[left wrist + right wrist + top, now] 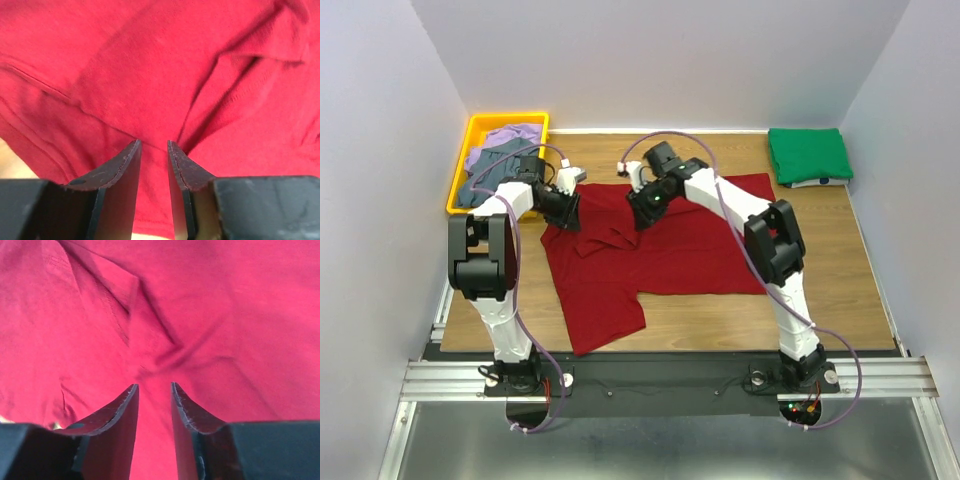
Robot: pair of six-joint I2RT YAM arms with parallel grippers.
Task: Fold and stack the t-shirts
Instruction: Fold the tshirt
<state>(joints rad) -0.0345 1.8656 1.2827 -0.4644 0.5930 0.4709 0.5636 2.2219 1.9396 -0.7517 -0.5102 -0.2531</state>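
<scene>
The dark red t-shirt [690, 250] lies spread on the wooden table, rumpled at its far left part. My left gripper [568, 210] sits at the shirt's far left edge and my right gripper [642, 212] a little to its right. In the left wrist view the gripper [154, 144] has its jaws nearly together with red cloth [160, 75] between them. In the right wrist view the gripper [154, 386] is the same, with creases in the cloth [210, 315] running to the tips. The green t-shirt [808, 155] lies folded at the far right. The lavender-purple t-shirt [508, 134] and grey-blue t-shirt [483, 175] lie crumpled in the tray.
The yellow plastic tray [480, 122] stands at the far left corner, close behind my left arm. White walls close in the table on three sides. Bare wood [740, 310] shows in front of the red shirt and at the right.
</scene>
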